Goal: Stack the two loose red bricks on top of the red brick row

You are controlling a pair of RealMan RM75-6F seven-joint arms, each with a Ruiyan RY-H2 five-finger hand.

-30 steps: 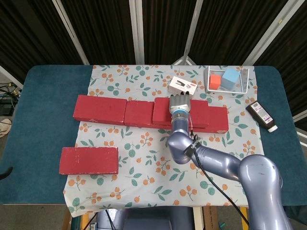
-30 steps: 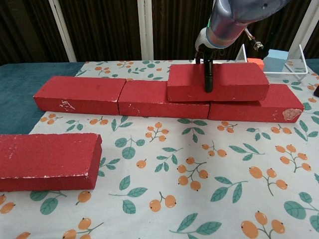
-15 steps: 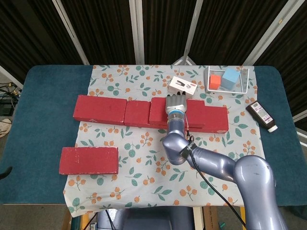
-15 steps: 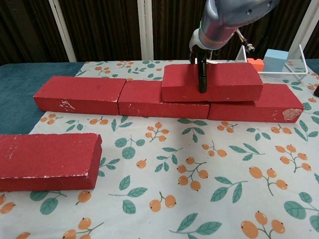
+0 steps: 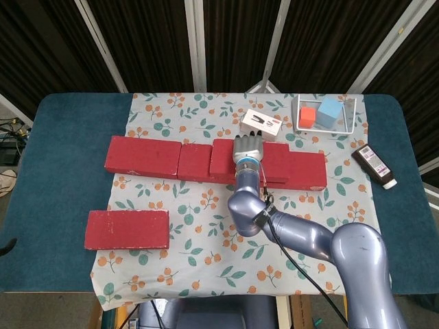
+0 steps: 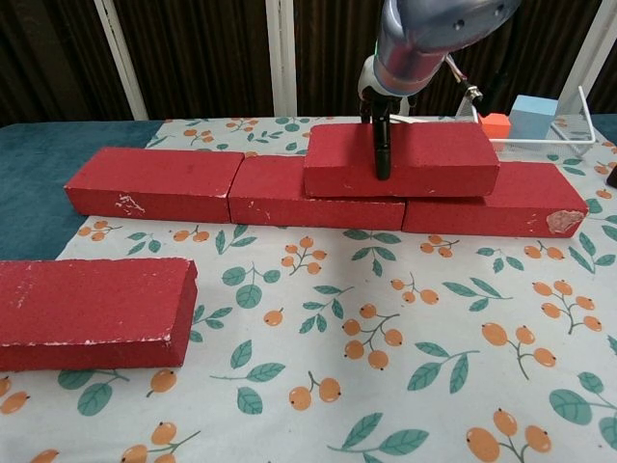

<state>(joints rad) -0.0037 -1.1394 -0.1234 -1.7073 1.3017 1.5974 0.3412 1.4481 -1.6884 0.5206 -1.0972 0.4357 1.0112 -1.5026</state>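
Right robot hand draped over the top of the stacked red brick, fingers together over its far edge, one finger hooked down its near face, gripping. Brick seated atop the red brick row, straddling the middle and right bricks. Second loose red brick well apart on the worktop, near-left. Left robot hand out of sight.
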